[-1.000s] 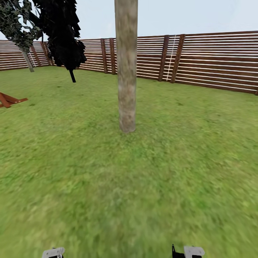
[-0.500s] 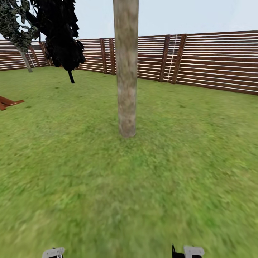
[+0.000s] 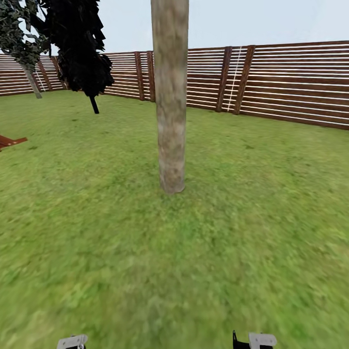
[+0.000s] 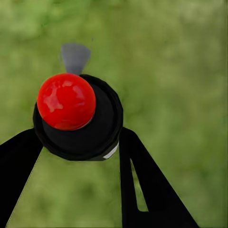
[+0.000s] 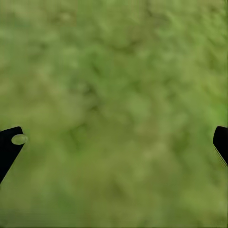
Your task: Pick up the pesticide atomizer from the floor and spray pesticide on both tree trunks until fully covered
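Note:
A thick beige-grey tree trunk [image 3: 170,97] rises from the grass straight ahead in the head view, its crown out of frame. A second tree [image 3: 17,29] with a mottled green crown stands far off at the back left by the fence. In the left wrist view my left gripper [image 4: 80,135] is shut on the pesticide atomizer [image 4: 78,118], a black round body with a shiny red knob and a grey nozzle, above blurred grass. My right gripper [image 5: 116,137] is open over bare grass, its two black fingertips wide apart. No white specks show on the trunk.
A brown slatted fence [image 3: 291,82] closes off the back of the lawn. A black-green conifer [image 3: 80,43] stands at the back left. A red-brown wooden object [image 3: 9,141] lies at the left edge. Open grass [image 3: 194,266] stretches between me and the trunk.
The whole head view has shifted: the trunk looks larger and its base sits lower in the picture, and the red-brown object has slid toward the left edge. The camera has moved closer.

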Motion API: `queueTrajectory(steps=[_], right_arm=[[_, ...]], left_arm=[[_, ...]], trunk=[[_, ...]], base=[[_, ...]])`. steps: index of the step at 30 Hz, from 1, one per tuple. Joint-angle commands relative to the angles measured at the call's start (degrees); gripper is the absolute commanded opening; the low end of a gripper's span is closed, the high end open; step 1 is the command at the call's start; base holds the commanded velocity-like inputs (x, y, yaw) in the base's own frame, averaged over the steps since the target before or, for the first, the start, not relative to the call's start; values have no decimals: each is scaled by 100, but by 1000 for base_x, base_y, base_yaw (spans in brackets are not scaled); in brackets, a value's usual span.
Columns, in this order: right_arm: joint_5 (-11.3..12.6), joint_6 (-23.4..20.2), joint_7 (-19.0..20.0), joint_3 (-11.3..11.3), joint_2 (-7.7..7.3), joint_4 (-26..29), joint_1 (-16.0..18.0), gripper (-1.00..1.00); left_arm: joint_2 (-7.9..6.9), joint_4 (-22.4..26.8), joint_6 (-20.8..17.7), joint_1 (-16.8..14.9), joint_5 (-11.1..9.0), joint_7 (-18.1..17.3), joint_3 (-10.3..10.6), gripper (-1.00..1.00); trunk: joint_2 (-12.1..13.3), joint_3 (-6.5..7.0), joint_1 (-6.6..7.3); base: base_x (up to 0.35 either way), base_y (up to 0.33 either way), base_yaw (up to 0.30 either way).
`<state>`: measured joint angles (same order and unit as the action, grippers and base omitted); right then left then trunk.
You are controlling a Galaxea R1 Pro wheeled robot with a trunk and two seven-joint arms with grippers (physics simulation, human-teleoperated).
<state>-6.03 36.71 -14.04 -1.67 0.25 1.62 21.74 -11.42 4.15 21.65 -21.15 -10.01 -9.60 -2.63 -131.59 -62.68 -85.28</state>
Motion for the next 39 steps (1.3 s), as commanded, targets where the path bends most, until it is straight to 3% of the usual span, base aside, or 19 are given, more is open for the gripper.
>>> queueTrajectory(steps=[1,28,31,33,34,35,37,38,39], right_arm=[[-60,4,-46,-18,2,-4,3,100],[-73,20,-35,12,34,55,5,100],[-77,15,-24,220,10,234,6,100],[-176,5,-19,684,2,520,6,100],[-288,0,-16,960,-2,674,6,100],[-494,-6,-16,1299,-5,870,6,100],[-962,-67,16,1670,-10,1088,6,100],[-1805,-592,839,1838,-8,1385,6,100],[-2009,-931,1373,1855,-9,1564,18,100]], left_arm=[[-1,-4,5,-4,-54,-59,-27,-100],[-48,75,-2,-29,-62,-70,-24,-100],[-63,105,4,-81,-18,-133,15,-100],[-132,261,-5,-130,30,-212,44,-100],[-180,467,-23,-150,139,-345,92,-100],[-224,790,-48,-162,399,-652,172,-100],[-331,1226,-111,-174,1029,-1287,227,-100],[-451,1794,-429,-190,2168,-2447,237,-100],[-467,2059,-620,-211,2533,-2800,229,-100]], trunk=[[-2,-5,-3],[-2,15,-3],[-2,15,-3],[-2,15,-3],[-2,15,-3],[-2,15,-3],[-2,15,-3],[-2,15,-3],[-2,15,-3]], base=[[339,0,0],[339,-32,-35],[339,-123,-1],[339,-125,0],[339,-126,0],[339,-126,0],[339,-126,0],[335,-103,0],[285,-64,0]])
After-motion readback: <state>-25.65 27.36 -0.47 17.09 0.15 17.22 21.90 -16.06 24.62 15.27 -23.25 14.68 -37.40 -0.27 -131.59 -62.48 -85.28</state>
